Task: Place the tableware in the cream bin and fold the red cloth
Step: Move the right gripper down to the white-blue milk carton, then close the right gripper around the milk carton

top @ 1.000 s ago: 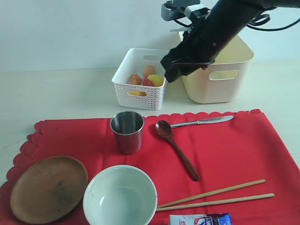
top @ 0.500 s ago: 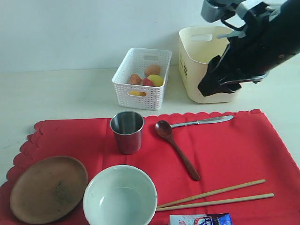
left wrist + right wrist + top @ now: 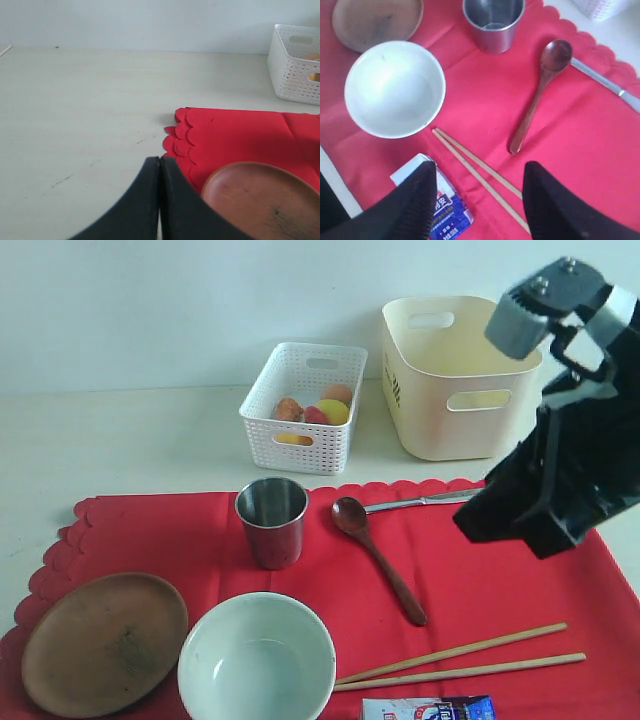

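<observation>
The red cloth [image 3: 500,580] lies spread on the table. On it stand a steel cup [image 3: 271,520], a wooden plate [image 3: 104,642] and a pale bowl [image 3: 256,658]. Beside them lie a dark spoon [image 3: 378,558], a knife [image 3: 420,502] and two chopsticks [image 3: 460,660]. The cream bin [image 3: 455,375] stands behind, empty as far as I see. My right gripper [image 3: 480,167] hangs open above the chopsticks [image 3: 475,165], holding nothing. My left gripper [image 3: 160,161] is shut and empty, near the cloth's corner [image 3: 235,135] and the plate [image 3: 265,200].
A white perforated basket [image 3: 303,405] with foods stands left of the bin. A blue-and-white snack packet [image 3: 428,708] lies at the cloth's front edge, close to one right finger [image 3: 415,200]. The right arm [image 3: 560,470] covers the knife's tip.
The right arm has swung from above the basket, past the cream bin, down over the right side of the red cloth. Its jaws stay open. Nothing on the cloth moved.
</observation>
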Controlling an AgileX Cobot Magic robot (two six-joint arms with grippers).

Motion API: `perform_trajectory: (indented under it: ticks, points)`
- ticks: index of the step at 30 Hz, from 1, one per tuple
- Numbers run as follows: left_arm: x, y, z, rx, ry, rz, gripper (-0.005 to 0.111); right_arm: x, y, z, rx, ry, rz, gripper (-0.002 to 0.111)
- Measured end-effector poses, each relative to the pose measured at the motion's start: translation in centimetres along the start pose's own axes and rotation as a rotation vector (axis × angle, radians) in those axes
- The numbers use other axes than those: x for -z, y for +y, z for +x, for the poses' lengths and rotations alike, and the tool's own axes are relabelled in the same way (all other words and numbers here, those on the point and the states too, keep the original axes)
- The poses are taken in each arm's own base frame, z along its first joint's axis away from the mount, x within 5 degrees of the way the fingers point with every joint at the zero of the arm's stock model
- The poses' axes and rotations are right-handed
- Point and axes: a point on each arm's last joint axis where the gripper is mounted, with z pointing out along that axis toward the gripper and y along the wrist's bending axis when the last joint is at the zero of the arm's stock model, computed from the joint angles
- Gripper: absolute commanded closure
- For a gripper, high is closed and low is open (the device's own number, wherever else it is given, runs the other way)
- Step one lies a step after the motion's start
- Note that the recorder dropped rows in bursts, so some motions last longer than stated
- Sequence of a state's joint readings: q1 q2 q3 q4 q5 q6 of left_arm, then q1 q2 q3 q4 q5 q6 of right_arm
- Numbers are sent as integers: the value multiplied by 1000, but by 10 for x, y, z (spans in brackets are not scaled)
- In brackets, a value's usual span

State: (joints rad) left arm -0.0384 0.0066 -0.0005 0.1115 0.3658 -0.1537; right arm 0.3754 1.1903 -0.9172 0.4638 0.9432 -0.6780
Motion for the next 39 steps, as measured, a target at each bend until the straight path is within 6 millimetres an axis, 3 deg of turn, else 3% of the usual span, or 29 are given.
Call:
perform_trajectory:
  ticks: [17,22,29,39]
  points:
    - [0,0,0,0,0,0,107,-48,39,47,541,156,-198,58]
    - [0,0,0,0,0,0,107,-74,44,49,570,235,-262,48]
    - [0,0,0,0,0,0,107,-111,34,55,525,337,-298,34]
    - [0,0,0,0,0,0,107,-132,28,57,499,382,-305,34]
